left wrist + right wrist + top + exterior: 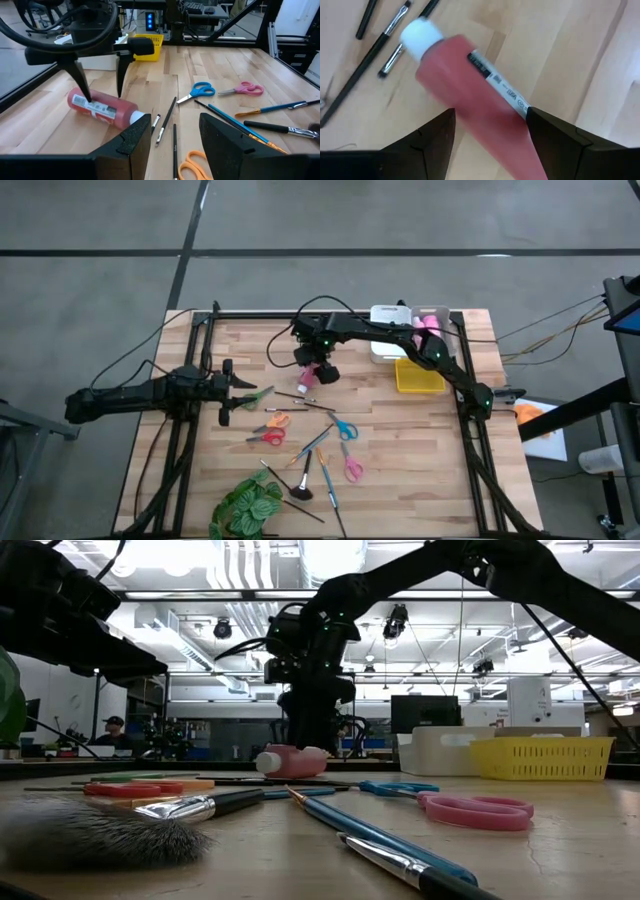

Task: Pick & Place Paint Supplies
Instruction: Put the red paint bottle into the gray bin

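Here right gripper [98, 89] wide, straddling pink tube [102, 106]; brushes [165, 120], blue scissors [197, 92] beside; left gripper [228, 393] wide

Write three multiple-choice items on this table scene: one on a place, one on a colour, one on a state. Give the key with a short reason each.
1. Where is the right gripper?
A. over the yellow basket
B. straddling the pink tube
C. beside the plant

2. What colour is the tube's cap?
A. white
B. black
C. green

3. How do the left gripper's fingers stand?
A. shut on a brush
B. shut on scissors
C. open, holding nothing

Key: 1 B, its fingers stand either side of the pink tube lying on the table. 2 A, the right wrist view shows a white cap. 3 C, the left wrist view shows a bare gap between them.
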